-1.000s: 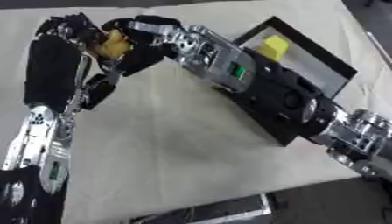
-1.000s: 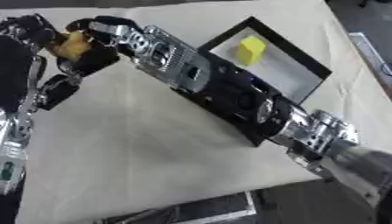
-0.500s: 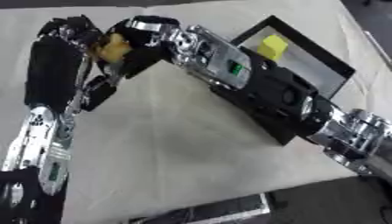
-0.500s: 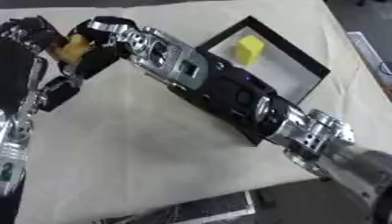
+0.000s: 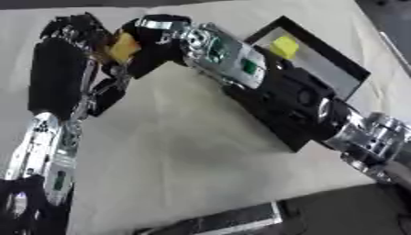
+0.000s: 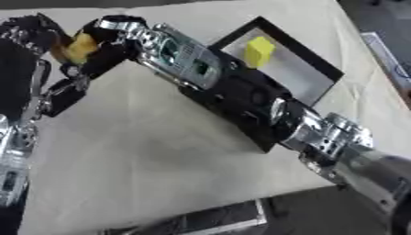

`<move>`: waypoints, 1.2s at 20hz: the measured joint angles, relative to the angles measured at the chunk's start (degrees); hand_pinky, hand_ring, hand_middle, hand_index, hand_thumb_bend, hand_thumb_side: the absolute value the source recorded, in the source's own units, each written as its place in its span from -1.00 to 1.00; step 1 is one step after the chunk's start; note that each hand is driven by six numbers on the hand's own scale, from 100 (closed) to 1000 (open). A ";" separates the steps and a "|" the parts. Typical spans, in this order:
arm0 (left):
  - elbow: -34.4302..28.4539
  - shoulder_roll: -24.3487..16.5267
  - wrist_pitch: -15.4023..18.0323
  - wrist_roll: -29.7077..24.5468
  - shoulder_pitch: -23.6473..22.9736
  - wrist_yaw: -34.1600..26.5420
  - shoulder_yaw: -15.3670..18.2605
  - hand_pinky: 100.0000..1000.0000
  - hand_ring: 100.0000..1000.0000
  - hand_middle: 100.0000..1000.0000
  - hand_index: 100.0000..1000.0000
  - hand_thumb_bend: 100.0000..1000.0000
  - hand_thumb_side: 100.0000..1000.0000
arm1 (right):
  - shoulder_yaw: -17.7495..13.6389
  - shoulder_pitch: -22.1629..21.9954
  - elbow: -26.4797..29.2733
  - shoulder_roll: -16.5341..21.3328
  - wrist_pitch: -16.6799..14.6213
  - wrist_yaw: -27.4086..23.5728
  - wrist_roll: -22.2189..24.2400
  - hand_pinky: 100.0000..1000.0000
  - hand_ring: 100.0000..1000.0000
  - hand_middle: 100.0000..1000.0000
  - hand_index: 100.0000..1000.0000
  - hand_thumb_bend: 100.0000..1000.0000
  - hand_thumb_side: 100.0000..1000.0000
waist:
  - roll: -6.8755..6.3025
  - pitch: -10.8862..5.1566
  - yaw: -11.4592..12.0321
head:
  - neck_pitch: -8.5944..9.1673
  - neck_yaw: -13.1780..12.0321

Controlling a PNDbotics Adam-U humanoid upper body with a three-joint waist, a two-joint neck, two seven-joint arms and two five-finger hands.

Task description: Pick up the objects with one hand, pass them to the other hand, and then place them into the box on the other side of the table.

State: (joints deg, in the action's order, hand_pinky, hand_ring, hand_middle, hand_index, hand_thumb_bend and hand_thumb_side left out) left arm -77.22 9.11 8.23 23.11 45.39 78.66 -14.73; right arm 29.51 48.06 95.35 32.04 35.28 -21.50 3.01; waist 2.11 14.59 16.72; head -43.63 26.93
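Observation:
A small orange-yellow object (image 5: 124,46) is held up at the far left of the table, between my two hands. My left hand (image 5: 77,36) comes up from the lower left, and its dark fingers curl round the object's left side. My right hand (image 5: 157,47) reaches across from the lower right, and its fingers curl against the object's right side. A black box (image 6: 321,69) with a grey floor lies at the far right, partly hidden under my right forearm. A yellow block (image 6: 258,51) lies inside it.
A cream cloth (image 5: 185,156) covers the table. My right arm (image 5: 273,87) stretches diagonally across the middle. A dark and silver piece of equipment (image 5: 221,221) shows at the near edge, and dark floor lies beyond the table's right side.
Both hands stay together at the orange-yellow object with hardly any shift. The right wrist has edged slightly toward the table's far edge.

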 measured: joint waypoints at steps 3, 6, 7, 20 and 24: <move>-0.07 0.18 -0.85 0.29 0.00 1.37 -0.03 0.50 0.36 0.35 0.85 0.30 -0.96 | -0.14 -0.16 0.01 0.08 -0.27 -0.73 -0.28 0.81 0.08 -0.44 0.30 -0.39 -1.00 | -0.01 0.00 -0.07 | -0.02 0.18; -0.17 0.24 -1.95 0.11 0.00 2.52 0.03 0.52 0.40 0.40 0.89 0.54 -0.74 | -0.17 -0.21 0.04 0.48 -0.48 -1.51 -0.59 0.81 0.08 -0.43 0.31 -0.40 -1.00 | -0.03 0.00 -0.08 | -0.04 0.36; -0.19 0.24 -2.25 -0.08 0.00 2.89 0.05 0.54 0.42 0.42 0.90 0.62 -0.66 | -0.17 -0.21 0.07 0.50 -0.55 -1.80 -0.74 0.82 0.08 -0.43 0.31 -0.40 -1.00 | -0.04 0.00 -0.11 | -0.04 0.39; -0.35 0.24 -4.51 -2.58 -0.08 6.52 0.85 0.60 0.48 0.47 1.00 0.75 -0.50 | -0.88 -0.22 1.11 1.19 -1.04 -4.56 -3.05 0.83 0.08 -0.42 0.32 -0.45 -1.00 | -0.10 0.00 -0.16 | -0.06 0.84; -0.83 0.19 -5.11 -2.01 -0.51 5.72 1.31 0.57 0.45 0.44 0.94 0.63 -0.43 | -0.91 -0.51 1.28 1.81 -1.11 -4.79 -3.33 0.83 0.08 -0.41 0.32 -0.46 -1.00 | -0.33 -0.01 -0.38 | -0.07 0.86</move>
State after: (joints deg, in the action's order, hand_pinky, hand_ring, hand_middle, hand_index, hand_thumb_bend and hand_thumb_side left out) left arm -78.05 9.30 3.12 21.10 44.88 84.39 -13.42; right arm 28.59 47.56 96.63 33.85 34.17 -26.29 -0.32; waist 1.78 14.59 16.34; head -43.70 27.79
